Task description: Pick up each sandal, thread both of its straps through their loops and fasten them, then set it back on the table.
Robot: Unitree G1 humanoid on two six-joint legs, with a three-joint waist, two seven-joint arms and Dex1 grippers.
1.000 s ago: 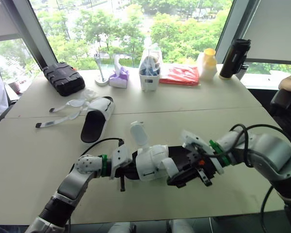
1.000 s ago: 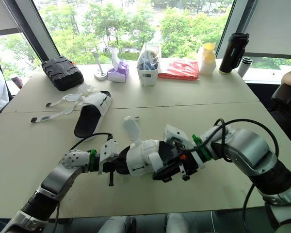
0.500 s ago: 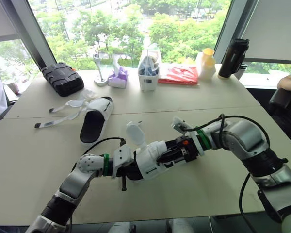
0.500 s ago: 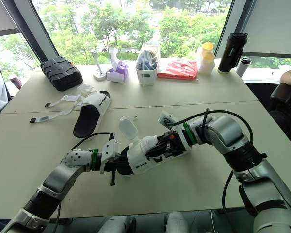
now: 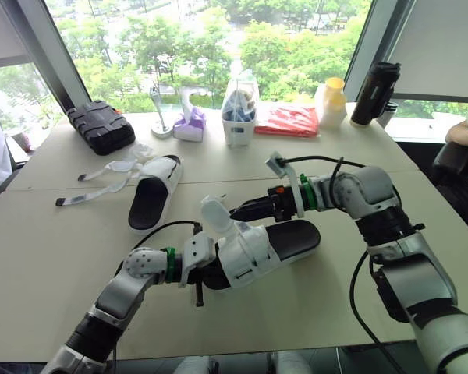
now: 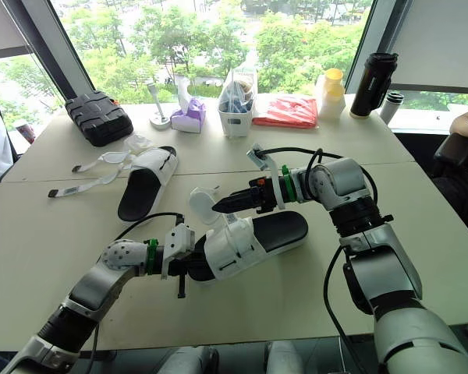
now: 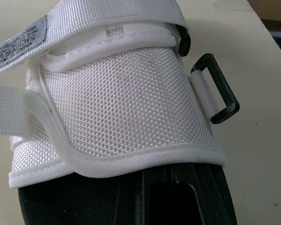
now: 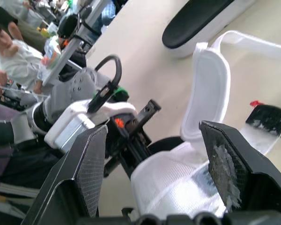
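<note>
Everything here is placed from the held sandal (image 5: 288,236), which lies near the middle of the table (image 5: 47,257), with its heel on the tabletop and its white upper toward the robot's left.

Far to its left and beyond it, a black case (image 5: 101,126) sits near the window edge. Nearer, also left of it and beyond, loose straps (image 5: 101,181) trail across the table from the other sandal (image 5: 154,201), which lies flat and well apart from the held one.

The left gripper (image 5: 209,274) meets the toe end of the held sandal and is clamped on it. Its wrist view looks straight onto the woven white upper, with a black loop (image 7: 215,89) sticking out from the upper's side. A raised strap (image 5: 214,212) stands up from that upper, unfastened.

The right gripper (image 5: 235,211) hovers above the held sandal's upper, pointing toward the raised strap, its tips just beside it. Its fingers (image 8: 91,164) are spread wide, with nothing between them, and the strap stands ahead of them in the wrist view.

Beyond the held sandal, along the far edge, stand a white basket (image 5: 240,117), a red packet (image 5: 288,121), a yellow bottle (image 5: 333,100) and, furthest right, a black flask (image 5: 376,93).
</note>
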